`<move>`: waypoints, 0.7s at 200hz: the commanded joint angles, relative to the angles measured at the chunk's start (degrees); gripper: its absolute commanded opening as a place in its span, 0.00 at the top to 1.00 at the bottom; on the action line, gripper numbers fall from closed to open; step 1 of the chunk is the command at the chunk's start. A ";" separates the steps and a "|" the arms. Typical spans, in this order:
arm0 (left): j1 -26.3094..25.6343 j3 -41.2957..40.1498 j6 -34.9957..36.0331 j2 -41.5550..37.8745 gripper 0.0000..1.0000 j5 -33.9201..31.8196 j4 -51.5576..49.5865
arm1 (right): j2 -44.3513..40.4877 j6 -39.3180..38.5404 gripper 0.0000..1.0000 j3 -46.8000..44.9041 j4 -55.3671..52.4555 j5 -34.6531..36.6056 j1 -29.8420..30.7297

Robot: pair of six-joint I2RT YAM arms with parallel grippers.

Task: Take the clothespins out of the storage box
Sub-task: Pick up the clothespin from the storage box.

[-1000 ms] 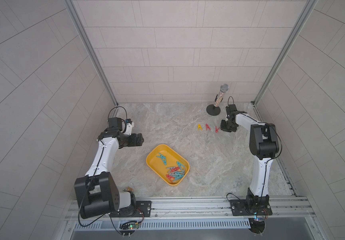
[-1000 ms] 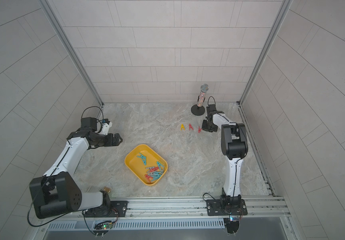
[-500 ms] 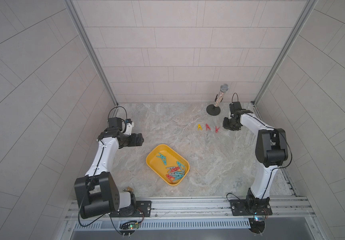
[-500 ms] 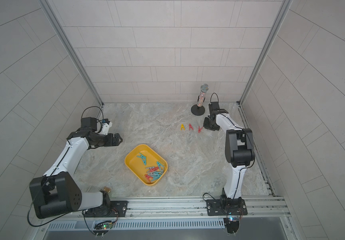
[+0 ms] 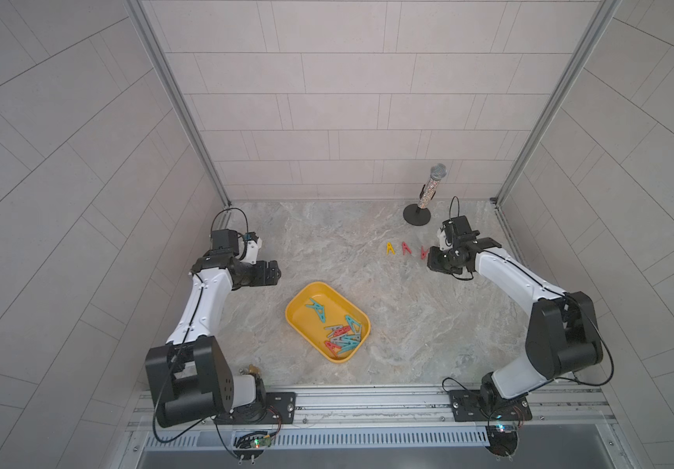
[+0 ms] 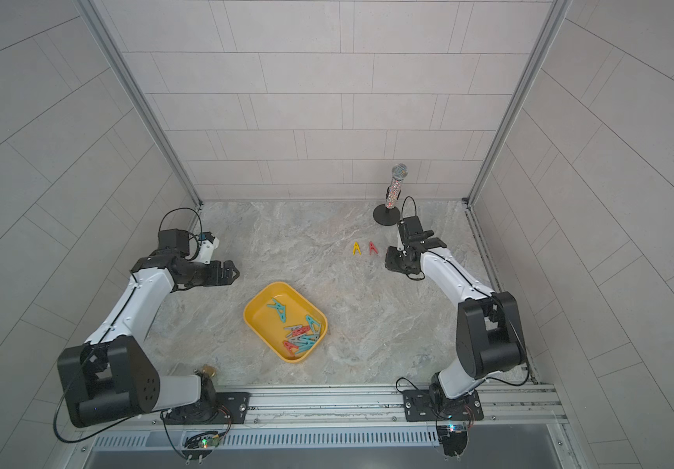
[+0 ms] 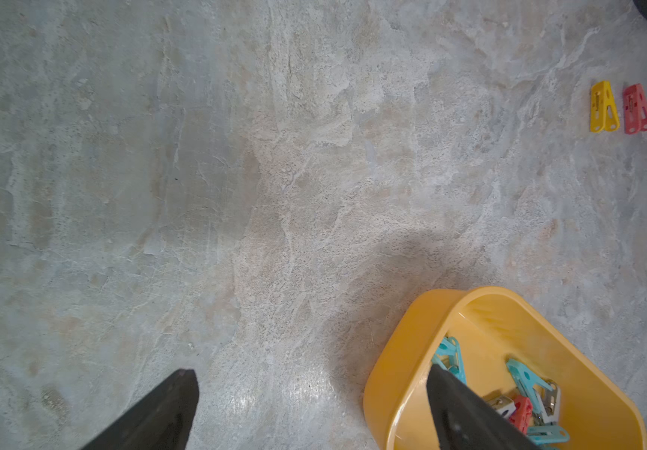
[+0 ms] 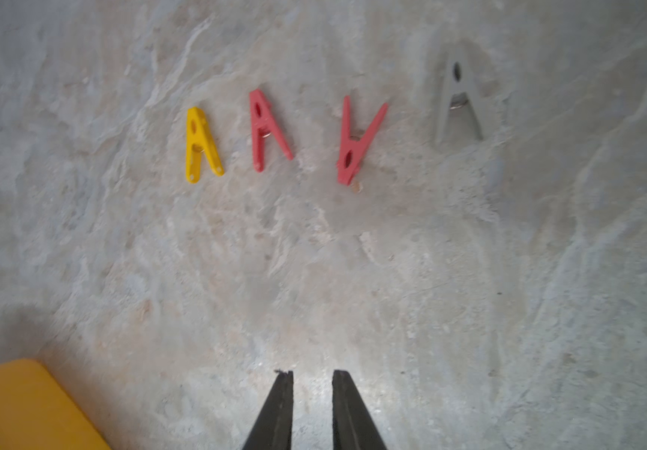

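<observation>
Right wrist view shows my right gripper (image 8: pixel 312 383) barely parted and empty. Four clothespins are lined up on the tabletop (image 8: pixel 314 272) beyond it: one yellow clothespin (image 8: pixel 199 142), two red clothespins (image 8: pixel 267 128) (image 8: pixel 357 144) and one grey clothespin (image 8: pixel 458 101).

In both top views the yellow storage box (image 5: pixel 329 294) sits mid-table, its long axis running roughly 10 to 4 o'clock. It lies at about 4 o'clock from my left gripper (image 5: pixel 275 273), whose fingers are spread wide on nothing. From the right one it lies at 8 o'clock and farther off, so I judge the left arm the nearer reach.

Inside the box, one heap crowds the 4 o'clock end. It is mostly teal, with at least two red and one grey, roughly ten in all; overlap stops a firm count. One or two teal lie apart toward 10 o'clock.
</observation>
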 commanded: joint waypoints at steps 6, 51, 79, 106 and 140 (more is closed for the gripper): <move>0.36 0.24 0.31 -0.18 0.00 -0.93 -0.91 | -5.16 -0.20 0.75 -0.77 -0.46 2.14 6.35; 0.41 0.69 -0.06 0.16 0.00 -3.37 -0.94 | -7.49 0.15 0.74 -0.35 1.91 3.66 19.42; 0.44 0.72 -0.41 0.05 0.00 -4.52 -0.91 | -5.33 0.30 0.73 1.17 4.26 3.41 26.43; 0.44 0.80 -0.81 -0.02 0.00 -6.01 -0.67 | -1.05 0.31 0.73 4.14 5.33 3.33 32.16; 0.58 0.87 -1.02 -0.19 0.00 -7.47 -0.58 | 5.44 -0.55 0.68 8.64 5.81 3.06 37.44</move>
